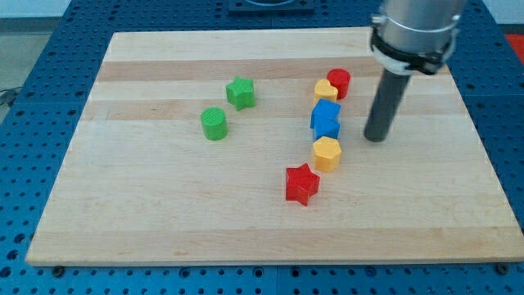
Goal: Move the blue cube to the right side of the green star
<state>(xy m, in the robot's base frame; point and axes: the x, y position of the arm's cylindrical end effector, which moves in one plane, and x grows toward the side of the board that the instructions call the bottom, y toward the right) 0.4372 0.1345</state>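
Observation:
The blue cube (326,112) sits right of the board's middle, touching a second blue block (325,128) just below it. The green star (241,93) lies well to the left of it, toward the view's top. My tip (375,138) rests on the board just to the right of the blue blocks, a short gap apart from them, at about the height of the lower blue block.
A yellow heart (325,90) and a red cylinder (339,83) lie just above the blue cube. A yellow hexagonal block (327,153) lies below the blue blocks, a red star (301,183) further down-left. A green cylinder (214,124) lies below-left of the green star.

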